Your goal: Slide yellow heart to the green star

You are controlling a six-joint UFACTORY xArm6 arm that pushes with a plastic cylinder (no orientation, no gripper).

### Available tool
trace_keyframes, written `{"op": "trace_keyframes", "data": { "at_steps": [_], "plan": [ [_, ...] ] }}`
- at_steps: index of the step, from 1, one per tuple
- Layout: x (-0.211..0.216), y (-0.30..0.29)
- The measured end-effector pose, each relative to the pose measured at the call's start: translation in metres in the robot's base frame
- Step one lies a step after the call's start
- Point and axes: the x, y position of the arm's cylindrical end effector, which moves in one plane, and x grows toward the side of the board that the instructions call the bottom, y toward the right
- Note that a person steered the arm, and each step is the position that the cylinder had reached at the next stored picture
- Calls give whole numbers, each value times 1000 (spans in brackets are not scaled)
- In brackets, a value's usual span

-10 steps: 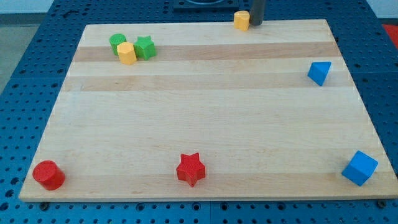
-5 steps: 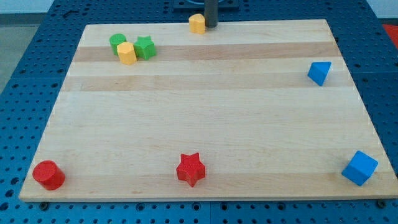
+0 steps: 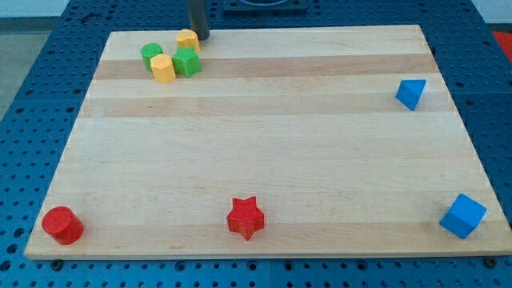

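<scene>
the board's middle lies open (a block cluster crowds the top left), remaining blocks hugging the edges.

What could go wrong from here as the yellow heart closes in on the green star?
My tip sits just to the view's right of the yellow heart, which looks to be touching the green star or nearly so. Pushing further would likely shove the star into the yellow block and green block beside it, scattering the cluster. The heart also lies near the board's top edge, so a skewed push might send it off.
</scene>
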Motion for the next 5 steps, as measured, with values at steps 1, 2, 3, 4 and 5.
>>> {"op": "trace_keyframes", "data": {
  "at_steps": [1,2,3,4,5],
  "plan": [
    [2,-13],
    [9,-26],
    [15,-31],
    [17,-34],
    [28,-42]
  ]
}}
